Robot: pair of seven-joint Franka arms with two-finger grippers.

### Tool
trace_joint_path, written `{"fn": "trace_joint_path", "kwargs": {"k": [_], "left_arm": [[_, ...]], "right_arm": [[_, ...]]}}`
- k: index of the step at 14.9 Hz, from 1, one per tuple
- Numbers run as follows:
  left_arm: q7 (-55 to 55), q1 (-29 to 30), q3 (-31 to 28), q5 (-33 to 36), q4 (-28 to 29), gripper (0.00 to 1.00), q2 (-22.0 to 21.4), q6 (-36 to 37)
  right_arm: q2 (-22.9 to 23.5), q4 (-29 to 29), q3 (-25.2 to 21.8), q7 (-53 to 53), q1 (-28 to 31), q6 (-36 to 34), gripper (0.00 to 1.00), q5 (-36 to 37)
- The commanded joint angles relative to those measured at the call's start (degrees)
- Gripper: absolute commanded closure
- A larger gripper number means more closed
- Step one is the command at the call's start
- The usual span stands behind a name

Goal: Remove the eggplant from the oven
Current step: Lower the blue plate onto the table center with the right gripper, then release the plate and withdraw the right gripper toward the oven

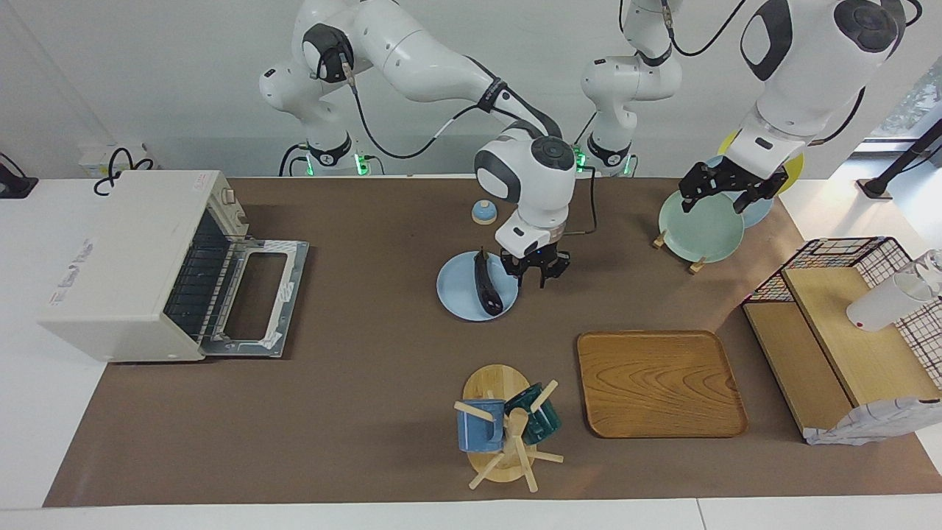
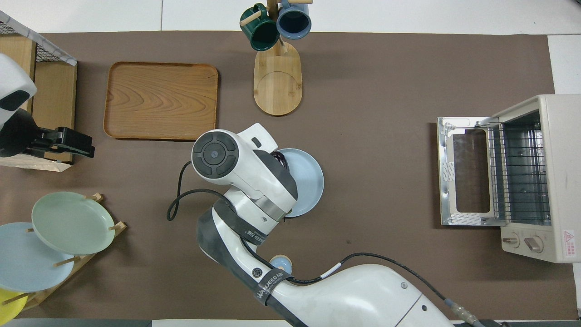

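Observation:
The eggplant [image 1: 486,290] lies on a light blue plate [image 1: 458,293] on the brown mat in the middle of the table. In the overhead view the plate [image 2: 308,177] shows, but the right arm hides all of the eggplant except a dark tip [image 2: 280,159]. My right gripper [image 1: 536,273] is low beside the plate's rim, on the side toward the left arm's end, fingers apart and holding nothing. The off-white oven [image 1: 125,265] stands at the right arm's end with its door [image 1: 254,294] dropped open and its rack bare [image 2: 517,175]. My left gripper [image 1: 725,195] waits, open, between the plate rack and the shelf.
A wooden tray [image 1: 659,383] and a mug tree [image 1: 504,427] with two mugs lie farther from the robots than the plate. A rack with a green plate [image 1: 699,224] and a wire-and-wood shelf [image 1: 846,324] stand at the left arm's end. A small blue lid [image 1: 483,212] lies nearer the robots.

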State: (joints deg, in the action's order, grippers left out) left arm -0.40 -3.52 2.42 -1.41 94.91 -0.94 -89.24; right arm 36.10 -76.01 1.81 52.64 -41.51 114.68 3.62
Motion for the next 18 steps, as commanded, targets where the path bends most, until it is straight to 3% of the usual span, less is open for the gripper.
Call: {"fn": "trace_joint_path", "kwargs": {"k": [1,3,4,8,10,14,18], "left_arm": [[-0.5,0.6,0.5,0.2,0.4,0.0,-0.6,1.1],[-0.7,0.6,0.5,0.2,0.3,0.0,-0.6,0.6],[-0.7,0.6,0.5,0.2,0.3,0.0,-0.6,0.6],[-0.7,0.5,0.5,0.2,0.3,0.0,-0.7,0.2],[-0.7,0.4,0.5,0.2,0.3,0.0,-0.7,-0.9],[-0.7,-1.7,0.9,0.1,0.4,0.0,-0.5,-3.4],[-4.5,-6.4,0.9,-4.3,0.9,0.0,0.6,-6.3]], "right_arm": [[-3.4,-0.7,0.0,-4.4,4.1,-7.8,0.71,1.3],[-5.7,-3.9,0.1,-8.3,5.4,-14.3,0.97,8.9],[-7.7,-7.4,0.2,-11.1,6.9,-15.4,1.0,11.3],[-17.6,-22.5,0.4,-23.6,20.1,-13.6,1.0,11.5],[-21.2,-30.0,0.2,-27.7,25.1,-9.3,1.0,11.7],[-23.7,-41.4,0.2,-30.8,32.3,2.8,1.0,12.0],[-23.8,-43.7,0.2,-30.8,33.3,5.0,1.0,12.0]]}}
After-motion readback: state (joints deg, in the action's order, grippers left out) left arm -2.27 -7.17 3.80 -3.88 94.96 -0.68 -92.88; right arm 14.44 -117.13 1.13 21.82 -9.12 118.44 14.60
